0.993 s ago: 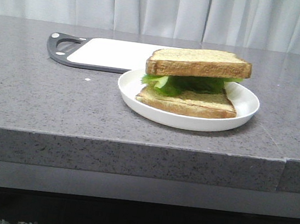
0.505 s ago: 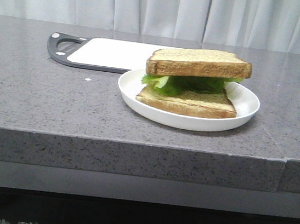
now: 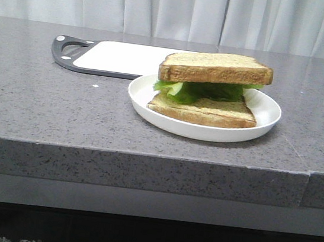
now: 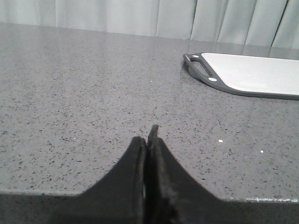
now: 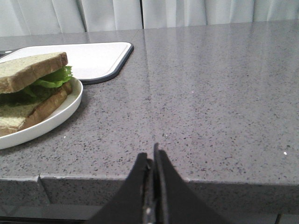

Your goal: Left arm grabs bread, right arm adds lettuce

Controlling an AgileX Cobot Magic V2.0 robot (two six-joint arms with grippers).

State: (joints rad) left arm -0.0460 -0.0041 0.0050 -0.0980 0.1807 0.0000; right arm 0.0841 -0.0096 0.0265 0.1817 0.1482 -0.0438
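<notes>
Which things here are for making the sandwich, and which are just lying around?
For the job:
top bread
lettuce
bottom bread
plate
left gripper, shut and empty
right gripper, shut and empty

Just lying around:
cutting board
curtain

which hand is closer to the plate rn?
Right. The right hand, shut, sits at the counter edge with the plate close by in its view. The left hand, also shut, sees only the cutting board.
</notes>
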